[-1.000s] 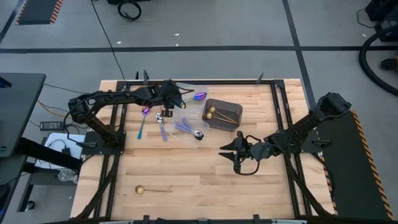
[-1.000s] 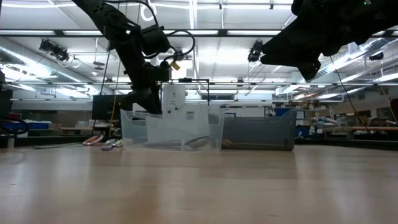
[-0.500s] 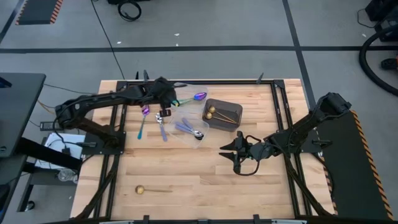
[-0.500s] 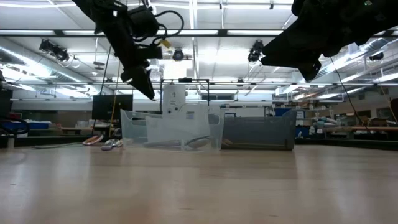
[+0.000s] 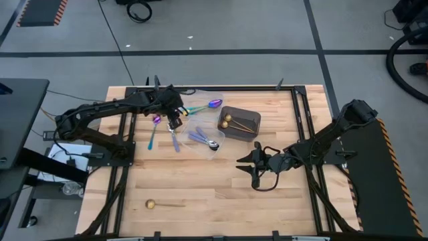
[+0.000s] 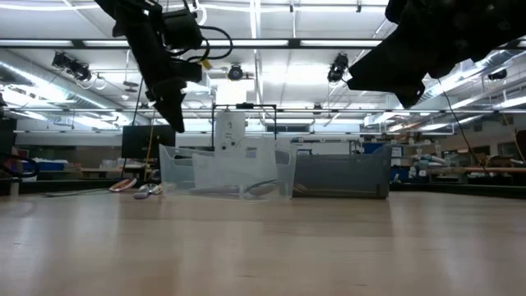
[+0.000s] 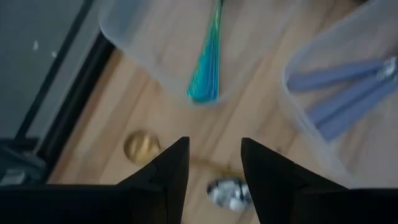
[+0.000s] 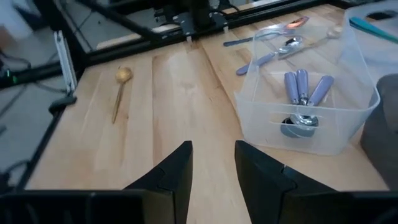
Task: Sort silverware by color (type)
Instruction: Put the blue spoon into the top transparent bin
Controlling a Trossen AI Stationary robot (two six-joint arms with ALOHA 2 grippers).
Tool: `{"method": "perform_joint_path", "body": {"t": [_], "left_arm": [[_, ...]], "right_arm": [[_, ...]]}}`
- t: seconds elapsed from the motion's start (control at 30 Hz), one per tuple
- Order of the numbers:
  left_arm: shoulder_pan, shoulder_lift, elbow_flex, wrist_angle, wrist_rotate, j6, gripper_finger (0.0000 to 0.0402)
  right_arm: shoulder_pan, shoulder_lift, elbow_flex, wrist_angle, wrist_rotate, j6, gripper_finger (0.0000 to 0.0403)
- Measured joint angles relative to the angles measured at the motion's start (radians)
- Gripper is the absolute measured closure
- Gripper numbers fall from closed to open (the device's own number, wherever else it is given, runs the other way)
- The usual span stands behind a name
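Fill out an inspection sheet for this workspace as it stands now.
Surface: wooden table, black frame around it.
Job's things: gold spoons in the dark bin; lavender-handled spoons in a clear tub; a teal-handled spoon in the other tub; one gold spoon alone near the front edge; more spoons loose at the left.
Clutter: nothing seen.
Grippers: left tool open, empty, above the loose spoons; right tool open, empty, waiting at the table's right-middle.
Cables: a black cable on the floor.
Surroundings: grey floor with dark lines; workshop benches beyond.
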Motion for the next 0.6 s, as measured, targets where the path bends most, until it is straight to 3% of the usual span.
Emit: {"method": "perform_joint_path", "body": {"t": [0.17,0.47,0.6], "left_arm": [[-0.051,-0.034,0.000,-0.034,-0.007,-0.058,0.0249],[-0.154,-0.066,-0.003,-0.136,-0.097,-0.160,0.0249],[-0.188,-0.086,-0.085,-0.081,-0.111,-0.177,0.0249]], "right_arm": [[-0.030,0.000,0.000,0.003,0.066,0.021,0.0272],[-0.068,0.000,0.000,0.013,0.071,-0.020,0.0273],[-0.068,0.000,0.000,0.039,0.083,-0.063,0.0273]]}}
